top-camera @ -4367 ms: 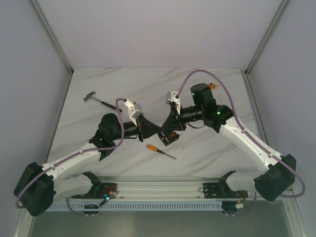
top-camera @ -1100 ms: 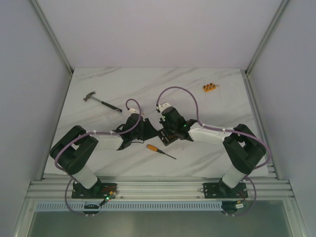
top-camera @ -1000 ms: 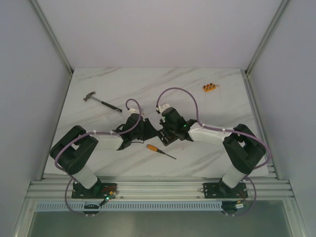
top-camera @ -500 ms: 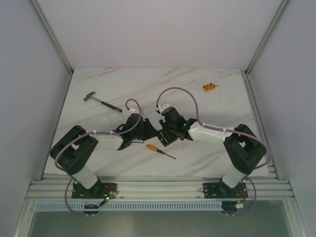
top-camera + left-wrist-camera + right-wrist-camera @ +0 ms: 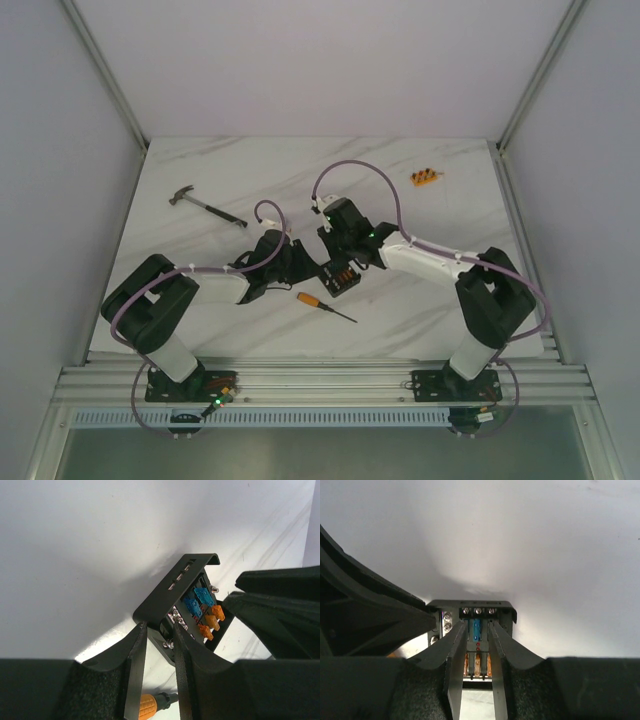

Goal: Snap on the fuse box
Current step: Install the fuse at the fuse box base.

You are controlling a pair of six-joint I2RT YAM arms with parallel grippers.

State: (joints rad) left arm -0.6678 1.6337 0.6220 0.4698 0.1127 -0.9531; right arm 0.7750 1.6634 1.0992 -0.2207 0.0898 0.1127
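Observation:
The fuse box [image 5: 342, 279] is a small black box on the marble table between both arms. Its lid [image 5: 176, 586] stands tilted up, showing blue and orange fuses [image 5: 204, 611]. My left gripper [image 5: 159, 627] is closed on the box's near corner, with one finger against the lid's edge and the other against the screw side. From above, the left gripper [image 5: 308, 264] sits at the box's left. My right gripper [image 5: 477, 626] hovers over the box's top [image 5: 478, 611] with its jaws narrowly apart, straddling a blue fuse [image 5: 477, 627] without pinching it. The right gripper [image 5: 338, 252] stands just behind the box.
An orange-handled screwdriver [image 5: 322, 305] lies just in front of the box and also shows below the left fingers [image 5: 150, 706]. A hammer [image 5: 205, 205] lies at the far left. A small orange block [image 5: 425, 178] sits at the far right.
The right gripper has drawn back from over the box, so the orange fuses now show from above. Its jaws stand a little wider than a second ago. The left arm has not moved.

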